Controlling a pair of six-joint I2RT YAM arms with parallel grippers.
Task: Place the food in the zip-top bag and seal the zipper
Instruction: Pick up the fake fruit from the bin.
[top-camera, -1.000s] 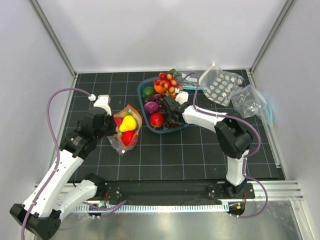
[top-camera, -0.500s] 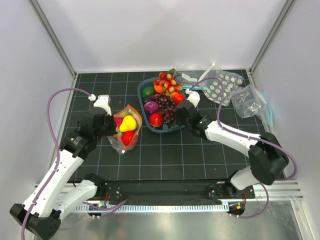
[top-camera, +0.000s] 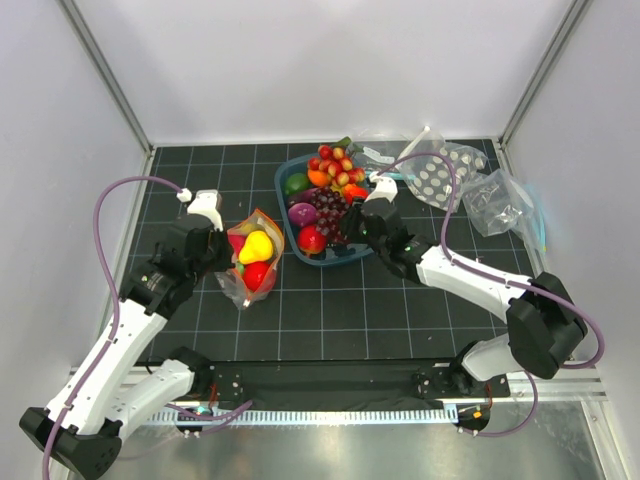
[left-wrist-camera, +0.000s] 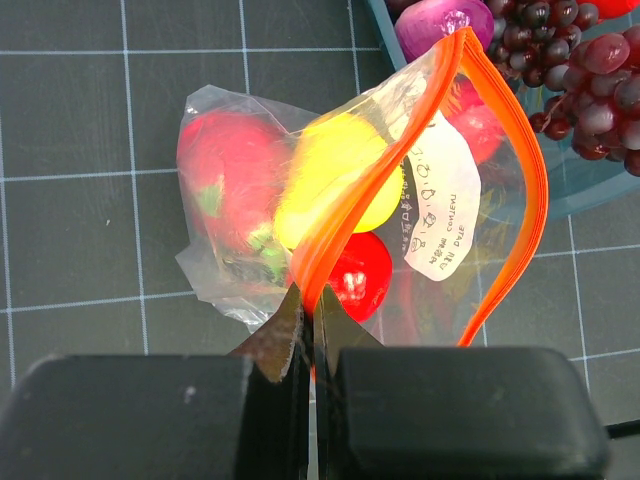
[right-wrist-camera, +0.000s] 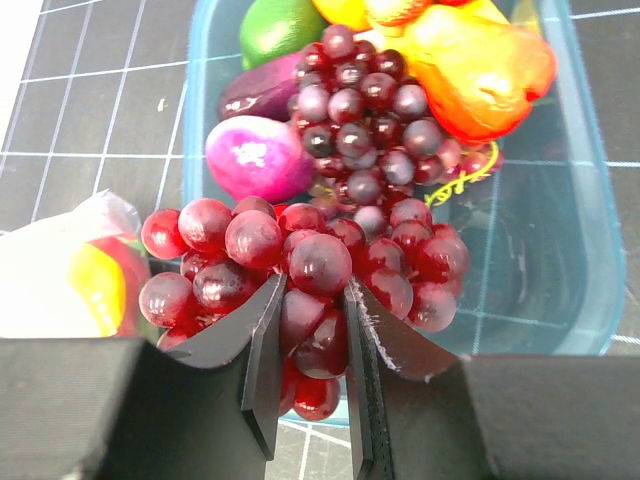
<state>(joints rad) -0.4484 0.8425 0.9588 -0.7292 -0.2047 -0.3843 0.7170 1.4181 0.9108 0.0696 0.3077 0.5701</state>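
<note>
Part-loaded: yellow fruit and red pieces inside zip-top bag, just beyond left gripper. Unsealed at zipper; one side pinched by closed left fingers. Clamped in right gripper: red grape bunch, over tub near rim. Left to do: bag grapes, move rest of food, seal.

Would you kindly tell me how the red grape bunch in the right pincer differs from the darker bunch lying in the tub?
The red bunch is lighter red; the dark bunch is deep purple. The red bunch sits pinched in the right pincer, while the dark bunch lies loose beside an orange fruit. Both are glossy clusters at the blue tub.
</note>
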